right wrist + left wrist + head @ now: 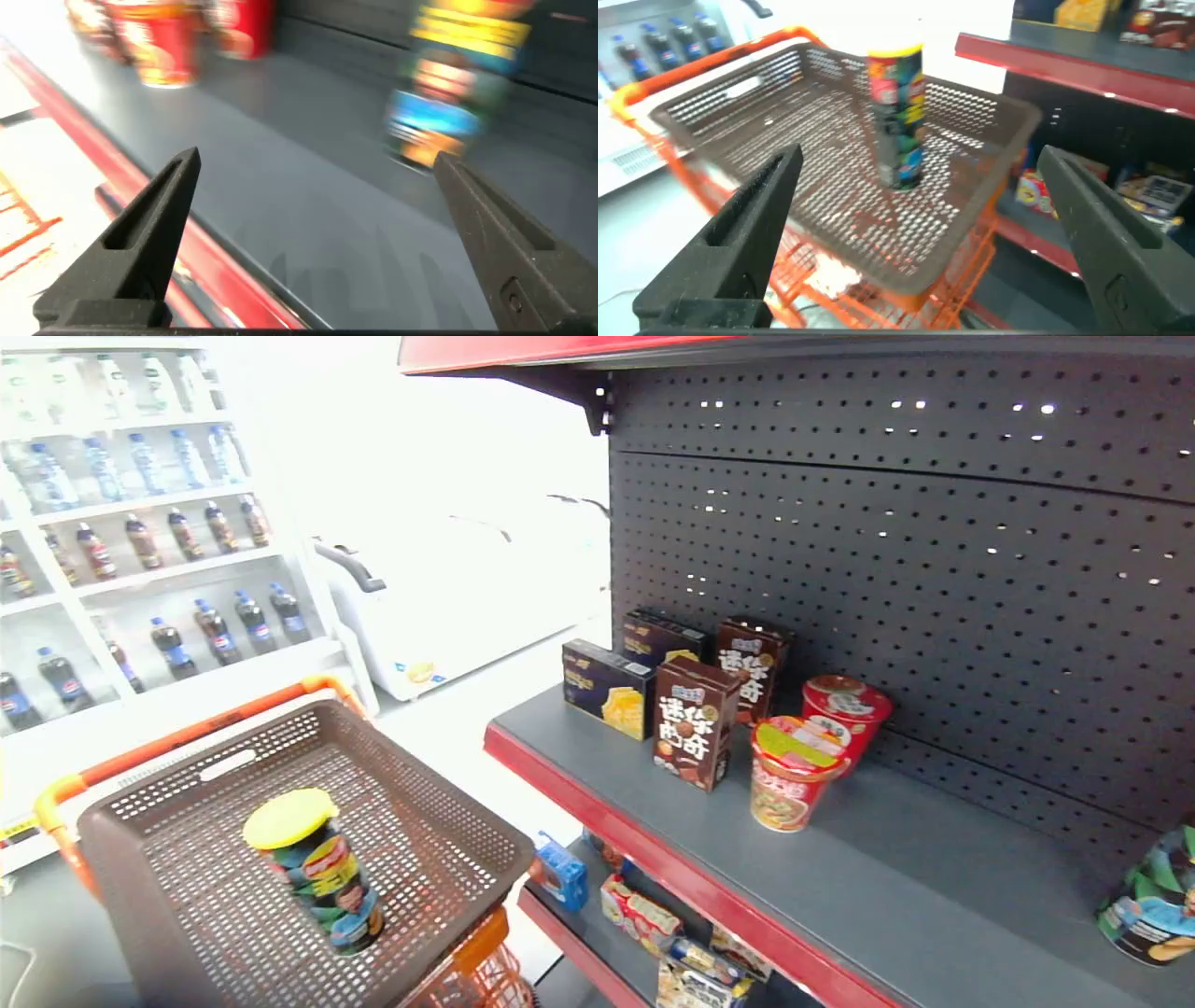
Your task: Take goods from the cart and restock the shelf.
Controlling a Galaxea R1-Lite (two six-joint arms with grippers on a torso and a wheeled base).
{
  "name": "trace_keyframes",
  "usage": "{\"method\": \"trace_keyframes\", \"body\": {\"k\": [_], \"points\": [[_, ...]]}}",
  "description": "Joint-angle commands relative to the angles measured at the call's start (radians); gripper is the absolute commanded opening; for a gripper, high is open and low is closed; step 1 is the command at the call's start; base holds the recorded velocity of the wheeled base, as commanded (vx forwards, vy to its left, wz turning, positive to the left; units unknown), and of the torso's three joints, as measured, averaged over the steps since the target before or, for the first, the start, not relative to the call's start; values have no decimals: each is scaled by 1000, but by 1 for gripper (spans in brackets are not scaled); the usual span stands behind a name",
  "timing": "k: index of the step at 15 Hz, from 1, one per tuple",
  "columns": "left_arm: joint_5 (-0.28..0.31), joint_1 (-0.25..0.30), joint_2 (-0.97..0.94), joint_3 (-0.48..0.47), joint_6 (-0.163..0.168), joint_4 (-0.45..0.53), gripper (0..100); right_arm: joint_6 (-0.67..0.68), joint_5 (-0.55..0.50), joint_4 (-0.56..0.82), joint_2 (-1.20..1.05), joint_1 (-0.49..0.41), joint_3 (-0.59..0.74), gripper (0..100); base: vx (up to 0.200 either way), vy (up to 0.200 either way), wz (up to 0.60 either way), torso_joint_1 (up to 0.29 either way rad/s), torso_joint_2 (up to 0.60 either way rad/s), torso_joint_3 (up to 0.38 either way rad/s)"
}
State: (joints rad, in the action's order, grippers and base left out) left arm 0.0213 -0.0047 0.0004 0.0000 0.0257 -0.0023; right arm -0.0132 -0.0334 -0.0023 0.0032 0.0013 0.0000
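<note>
A tall can with a yellow lid stands upright in the brown mesh cart basket. In the left wrist view the same can stands beyond my open left gripper, which hangs short of the basket with nothing between its fingers. A matching can stands on the grey shelf at the far right. My right gripper is open over the shelf board, and that can stands a little beyond it.
Two red noodle cups and several dark snack boxes stand on the shelf's left part against the pegboard back. Lower shelves hold small packets. A drinks fridge and a white freezer stand behind the cart.
</note>
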Motion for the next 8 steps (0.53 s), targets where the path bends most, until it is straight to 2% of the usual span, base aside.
{"method": "trace_keyframes", "body": {"k": [1,3,5,6,7,8], "points": [[2,0,0,0,0,-1,100,-1,0,-1,1,0,0,100,0,0,600,7,2,-2],[3,0,0,0,8,1,100,1,0,-1,1,0,0,100,0,0,600,0,10,-5],[0,0,0,-2,0,4,100,2,-2,-1,0,0,0,100,0,0,600,2,5,0],[-4,0,0,-3,3,2,100,2,-2,-1,0,0,0,100,0,0,0,0,0,0],[3,0,6,-80,59,10,100,2,0,-1,0,0,0,100,0,0,0,0,0,0],[-4,0,207,-276,100,133,100,2,-2,-1,0,0,0,100,0,0,0,0,0,0]]}}
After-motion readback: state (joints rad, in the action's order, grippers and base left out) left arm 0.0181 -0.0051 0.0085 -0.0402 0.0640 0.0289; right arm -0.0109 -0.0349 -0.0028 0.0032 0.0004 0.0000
